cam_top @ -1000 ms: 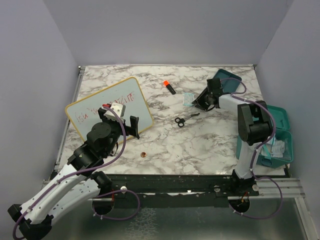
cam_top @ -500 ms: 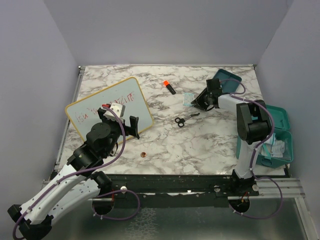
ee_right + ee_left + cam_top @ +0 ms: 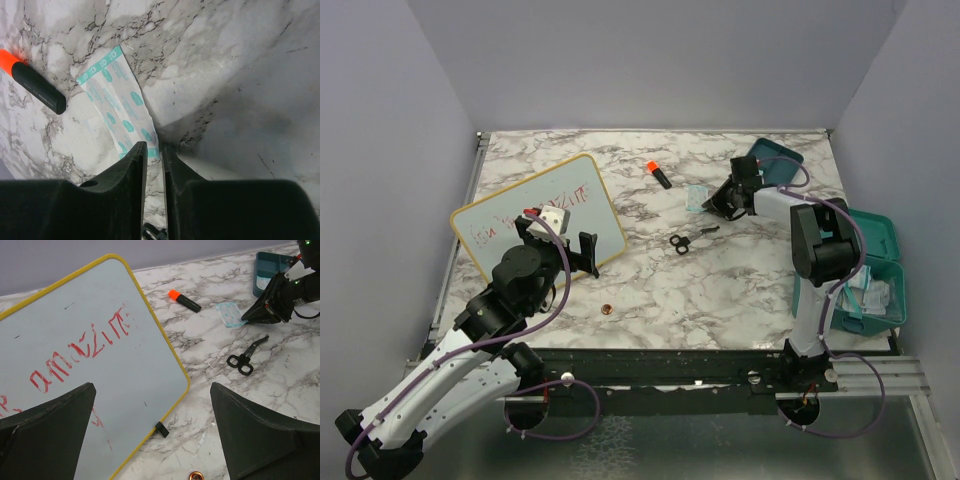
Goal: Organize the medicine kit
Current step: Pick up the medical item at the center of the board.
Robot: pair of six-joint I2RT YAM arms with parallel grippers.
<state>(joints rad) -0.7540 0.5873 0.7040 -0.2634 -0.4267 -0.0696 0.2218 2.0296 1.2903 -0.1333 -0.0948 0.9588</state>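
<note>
Bright even light from above, soft shadows on marble table (image 3: 720,290), sharp focus, darker shadow beside right pincer (image 3: 154,150)

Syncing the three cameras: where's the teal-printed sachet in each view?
Top external: teal-printed sachet lies right of centre, above the middle.
Left wrist: upper right.
Right wrist: left of centre, running diagonally.
Shared landmark: the orange-capped marker, lying just left of the sachet in all three.

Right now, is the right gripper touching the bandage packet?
Cannot tell. In the right wrist view, the end of the bandage packet runs into the narrow gap of the right gripper, but contact with either finger isn't plainly shown.
</note>
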